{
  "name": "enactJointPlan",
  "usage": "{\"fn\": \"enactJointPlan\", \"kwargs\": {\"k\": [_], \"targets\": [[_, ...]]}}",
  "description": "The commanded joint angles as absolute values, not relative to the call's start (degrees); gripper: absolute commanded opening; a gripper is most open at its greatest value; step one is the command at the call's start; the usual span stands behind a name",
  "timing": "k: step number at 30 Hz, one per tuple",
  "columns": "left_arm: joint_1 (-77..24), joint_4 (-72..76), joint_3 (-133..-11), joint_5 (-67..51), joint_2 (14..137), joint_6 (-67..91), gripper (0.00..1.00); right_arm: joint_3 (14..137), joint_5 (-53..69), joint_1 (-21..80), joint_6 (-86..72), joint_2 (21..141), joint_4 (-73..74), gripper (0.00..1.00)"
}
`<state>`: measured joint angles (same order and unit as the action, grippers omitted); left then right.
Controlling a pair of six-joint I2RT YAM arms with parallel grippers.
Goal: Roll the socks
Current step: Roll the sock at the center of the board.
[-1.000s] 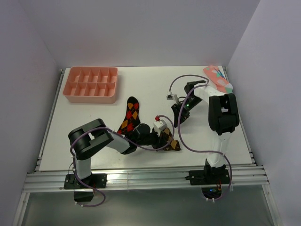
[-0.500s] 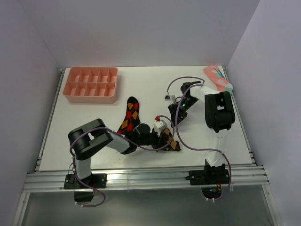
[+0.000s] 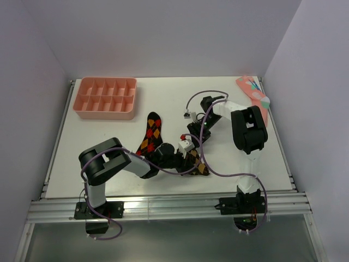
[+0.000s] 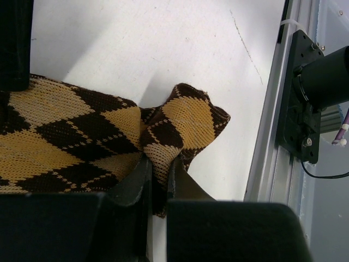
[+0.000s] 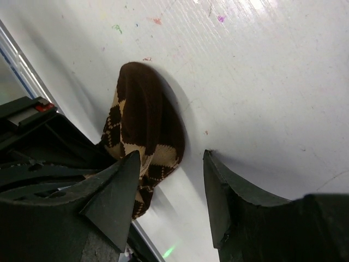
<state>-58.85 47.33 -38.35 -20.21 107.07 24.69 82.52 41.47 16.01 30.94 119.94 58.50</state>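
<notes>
The red-diamond sock (image 3: 151, 131) lies flat left of centre on the bench (image 3: 98, 136); nearer the front edge, the left pincer (image 4: 158, 166) is clenched on a fold of the tan-diamond sock (image 4: 82, 136). The right pincer (image 5: 170, 158) hangs released over that sock's other end (nothing gripped), so rolling looks barely begun: it must next descend and pinch there.
</notes>
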Motion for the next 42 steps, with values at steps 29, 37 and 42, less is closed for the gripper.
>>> {"fn": "enactJointPlan", "kwargs": {"k": [29,37,42], "targets": [[-59.41,42.54,-37.09,-22.06,106.61,24.96,0.00,77.26,36.30,18.90,24.70,118.83,48.35,0.00],[-59.41,41.75,-34.98,-22.24,104.50,26.10,0.00,77.34,34.37,15.12,21.01,116.19,44.47,0.00],[-59.41,39.73,-35.16,-22.06,103.01,25.66,0.00,77.61,33.49,12.84,19.86,115.49,42.89,0.00]]}}
